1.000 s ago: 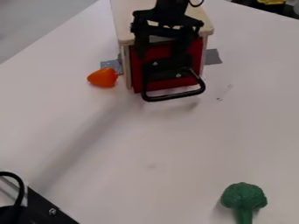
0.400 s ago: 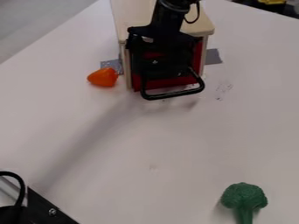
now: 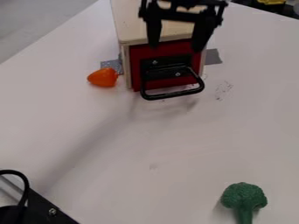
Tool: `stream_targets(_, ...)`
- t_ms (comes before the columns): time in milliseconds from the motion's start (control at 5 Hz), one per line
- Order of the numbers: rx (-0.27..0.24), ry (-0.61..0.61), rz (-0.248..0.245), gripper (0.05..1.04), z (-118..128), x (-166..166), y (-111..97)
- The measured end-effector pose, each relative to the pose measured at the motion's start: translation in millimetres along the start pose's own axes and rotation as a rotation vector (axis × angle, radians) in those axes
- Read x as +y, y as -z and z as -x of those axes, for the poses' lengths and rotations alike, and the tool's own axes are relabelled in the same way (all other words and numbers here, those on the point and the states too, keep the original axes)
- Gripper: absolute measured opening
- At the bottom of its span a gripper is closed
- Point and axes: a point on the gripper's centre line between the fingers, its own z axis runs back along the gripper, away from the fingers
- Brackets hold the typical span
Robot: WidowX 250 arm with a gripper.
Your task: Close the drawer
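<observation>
Above the front top edge of the wooden box, the gripper (image 3: 177,45) hangs open with two separated fingers pointing down and nothing between them. Below it is the red drawer front (image 3: 135,60), which sits flush in the pale wooden cabinet (image 3: 123,26) as far as this angle tells. The black handle (image 3: 173,94) sticks out from the drawer front toward the camera. The gripper is apart from the handle.
An orange toy pepper (image 3: 103,77) lies just left of the cabinet. A green toy broccoli (image 3: 244,199) is at the lower right. Black equipment with a cable (image 3: 36,209) occupies the lower left corner. Grey tape (image 3: 212,56) sticks to the table beside the cabinet.
The gripper has risen from in front of the drawer to above its front and shifted slightly right. Compared with the oldest frame, the handle sits very slightly farther back.
</observation>
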Motion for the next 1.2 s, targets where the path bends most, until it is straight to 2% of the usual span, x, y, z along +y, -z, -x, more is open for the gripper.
stream_targets(200, 0.013, 0.013, 0.050, 0.999, 7.7, 1.5, -26.9)
stream_targets(400, 0.057, 0.012, 0.052, 0.999, 15.6, 4.2, -30.1)
stream_targets(1200, 0.057, 0.013, 0.049, 0.999, 15.4, 4.7, -30.1)
